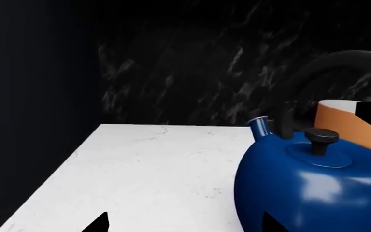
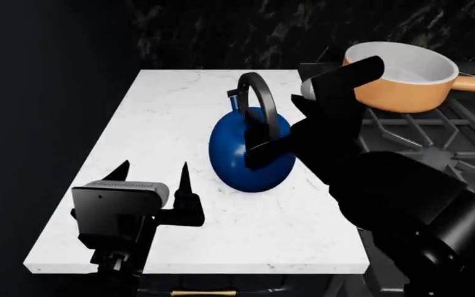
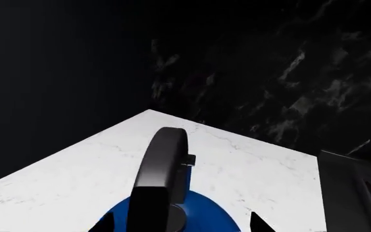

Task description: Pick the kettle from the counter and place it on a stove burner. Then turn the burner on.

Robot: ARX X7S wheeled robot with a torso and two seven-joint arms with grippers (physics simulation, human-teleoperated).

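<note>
Blue and glossy, the kettle [image 2: 251, 151] stands upright on the white tabletop [image 2: 171, 105], and its black arched handle [image 2: 256, 99] runs lengthwise away from the robot, directly in line with the right hand [image 2: 264, 148]. That hand is by far the nearer one — in its wrist view the handle rises between the two fingertips, which stand apart on either side of the kettle's body, so the hand reads as released, straddling but not yet pinching. The right arm reaches in from the stove side, forearm angled down across the kettle's flank. The left hand [image 2: 156, 180] hovers over bare marble on the kettle's far side from the stove, its fingers spread, holding nothing. Beyond the right arm sits the orange saucepan [image 2: 404, 75] on the grate [image 2: 435, 133] — any free burner looks to lie that way, I judge.
</note>
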